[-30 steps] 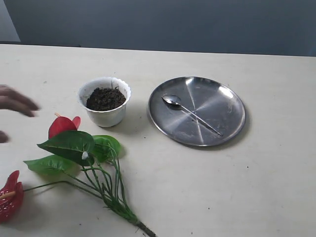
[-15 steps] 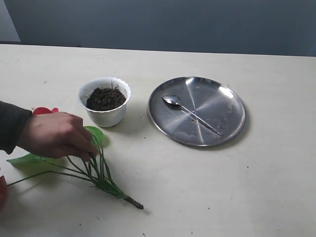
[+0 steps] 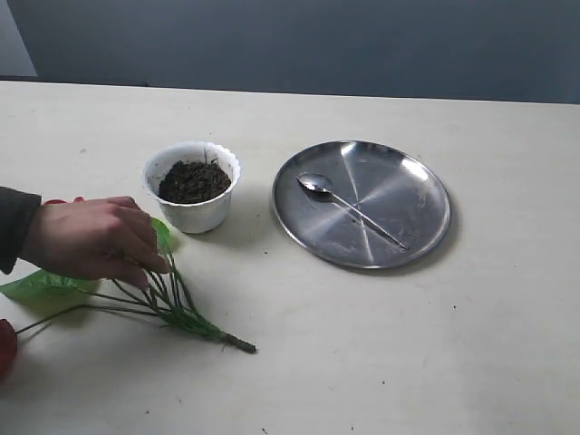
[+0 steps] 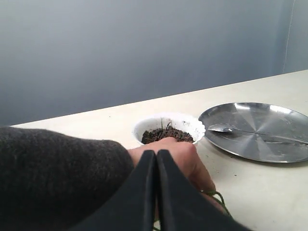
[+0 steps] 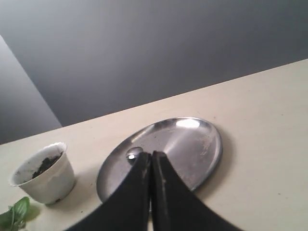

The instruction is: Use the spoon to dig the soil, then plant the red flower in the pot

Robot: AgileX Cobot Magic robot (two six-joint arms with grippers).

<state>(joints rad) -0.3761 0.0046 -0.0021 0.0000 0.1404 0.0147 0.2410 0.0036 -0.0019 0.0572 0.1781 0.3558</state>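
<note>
The white pot with dark soil stands left of centre. The spoon lies on the steel plate. The red flower lies on the table at the front left, its green stems pointing right and one red bloom at the frame edge. A person's hand grips its stems. Neither gripper shows in the exterior view. My left gripper is shut and empty, just behind that hand. My right gripper is shut and empty, facing the spoon bowl.
A dark sleeve fills much of the left wrist view in front of the pot. The right wrist view also takes in the plate, the pot and a green leaf. A grey wall runs behind the table.
A person's hand came in from the left, took hold of the flower and dragged it left and away from the front edge. Pot, plate and spoon have not moved.
</note>
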